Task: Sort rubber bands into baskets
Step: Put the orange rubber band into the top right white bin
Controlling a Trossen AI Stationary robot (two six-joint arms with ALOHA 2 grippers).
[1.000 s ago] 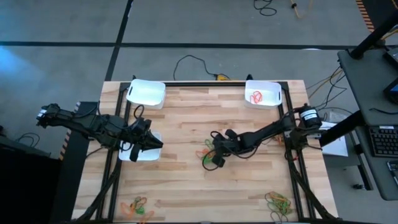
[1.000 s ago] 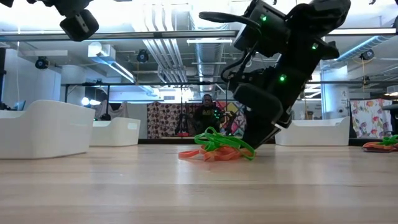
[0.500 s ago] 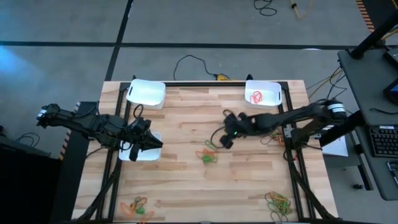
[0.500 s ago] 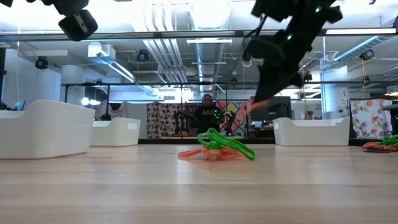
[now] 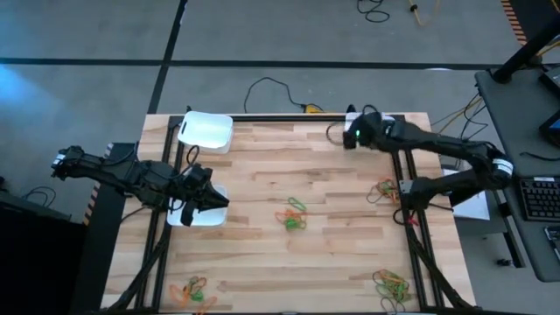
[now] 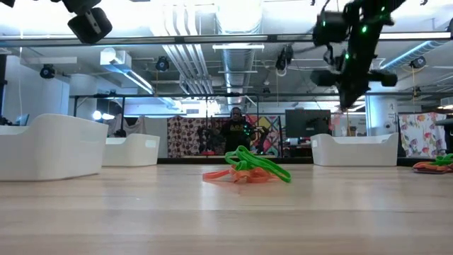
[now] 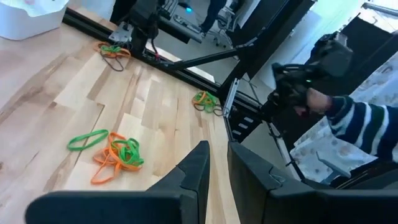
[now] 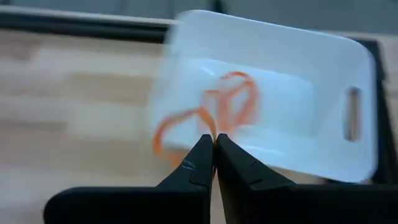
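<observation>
Orange rubber band (image 8: 180,127), light and limp, hangs pinched in the shut right claw (image 8: 214,144) above the far right basket (image 8: 323,124); left claw (image 7: 216,155) waits nearly closed, empty.

Three white shallow plastic baskets: far-left basket (image 5: 206,130), near-left basket (image 5: 199,216), partly covered, and far-right basket (image 8: 292,106) holding thin orange rubber loops (image 8: 233,106). One more orange rubber band (image 8: 171,134) hangs pinched before its rim. Loose orange-and-green band clusters: table centre (image 5: 293,214), right edge (image 5: 385,188), near-left corner (image 5: 192,290), near-right corner (image 5: 392,283).
</observation>
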